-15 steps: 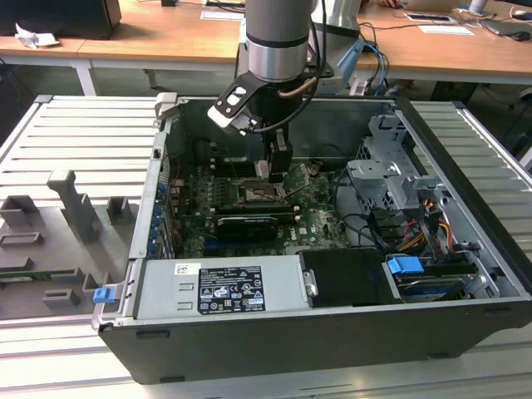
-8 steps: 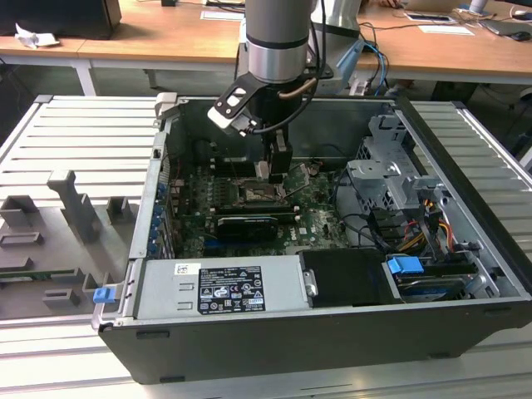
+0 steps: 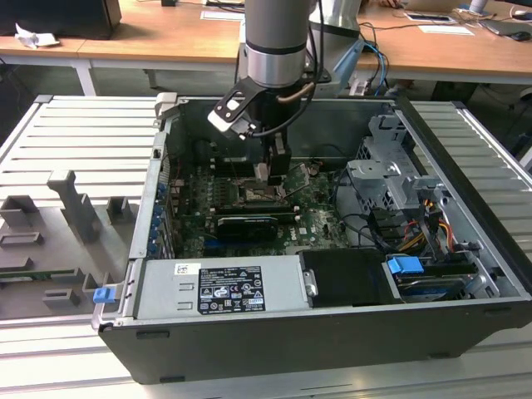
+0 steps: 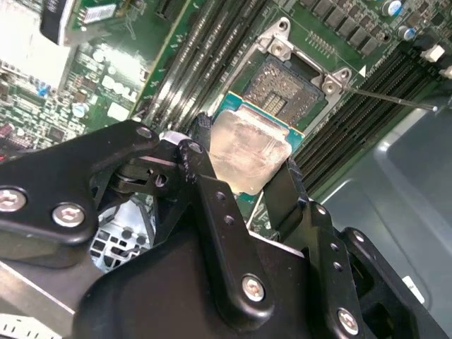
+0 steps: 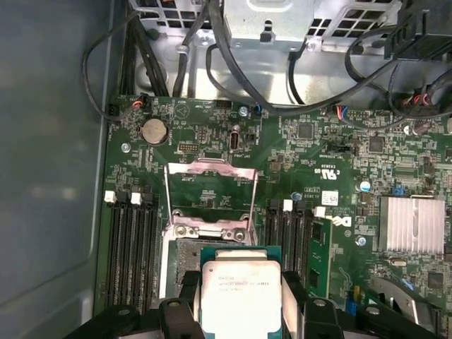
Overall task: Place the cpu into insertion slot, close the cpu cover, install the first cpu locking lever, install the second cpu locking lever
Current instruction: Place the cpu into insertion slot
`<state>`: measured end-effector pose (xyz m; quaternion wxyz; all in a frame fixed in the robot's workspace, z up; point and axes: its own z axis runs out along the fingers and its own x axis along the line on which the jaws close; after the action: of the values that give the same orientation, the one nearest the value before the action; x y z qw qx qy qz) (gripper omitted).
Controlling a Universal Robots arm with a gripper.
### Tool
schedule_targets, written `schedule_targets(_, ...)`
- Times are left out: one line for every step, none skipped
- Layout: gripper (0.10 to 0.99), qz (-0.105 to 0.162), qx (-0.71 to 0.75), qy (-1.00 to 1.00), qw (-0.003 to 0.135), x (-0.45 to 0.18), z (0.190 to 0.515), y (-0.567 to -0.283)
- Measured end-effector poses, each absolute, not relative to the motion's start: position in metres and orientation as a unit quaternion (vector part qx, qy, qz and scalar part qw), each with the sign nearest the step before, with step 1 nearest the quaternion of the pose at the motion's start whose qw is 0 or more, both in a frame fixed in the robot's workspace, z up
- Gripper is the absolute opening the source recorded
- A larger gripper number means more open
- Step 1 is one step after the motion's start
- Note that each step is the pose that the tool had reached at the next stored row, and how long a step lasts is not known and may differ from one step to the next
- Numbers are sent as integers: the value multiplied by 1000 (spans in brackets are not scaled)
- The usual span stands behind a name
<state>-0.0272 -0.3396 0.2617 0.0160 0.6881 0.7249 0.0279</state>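
Note:
My gripper (image 5: 240,305) is shut on the cpu (image 5: 239,293), a pale silver square chip held by its edges between the black fingers (image 5: 185,300). In the second wrist view the cpu (image 4: 244,152) hangs close over the insertion slot (image 4: 281,88), partly covering its dark pin field. The slot (image 5: 185,260) peeks out beside the chip. The cpu cover (image 5: 210,192) stands flipped open beside the slot, with a thin locking lever (image 5: 167,198) raised along each side. In the exterior view the gripper (image 3: 271,172) reaches down into the case over the slot (image 3: 253,194).
Memory slots (image 5: 131,247) flank the socket on both sides. A long black ribbed card (image 3: 247,224) lies in front of it and a grey power supply box (image 3: 220,287) sits at the case front. The drive cage (image 3: 386,179) with cables stands on the exterior view's right.

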Motion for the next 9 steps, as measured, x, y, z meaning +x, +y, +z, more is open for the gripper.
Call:
schedule_targets(541, 28, 688, 725, 16, -27, 261, -339)
schedule_targets(541, 28, 688, 725, 16, -28, 260, -338)
schedule_targets(541, 28, 689, 724, 16, -29, 258, -337)
schedule_targets(541, 28, 690, 723, 16, -29, 257, -337)
schedule_targets(541, 28, 691, 723, 16, -30, 256, -337)
schedule_targets(541, 28, 691, 723, 16, -30, 255, -337)
schedule_targets(541, 28, 691, 723, 16, -31, 254, -337)
schedule_targets(541, 28, 691, 723, 16, -32, 253, -337)
schedule_targets(541, 28, 691, 723, 16, -33, 251, -337)
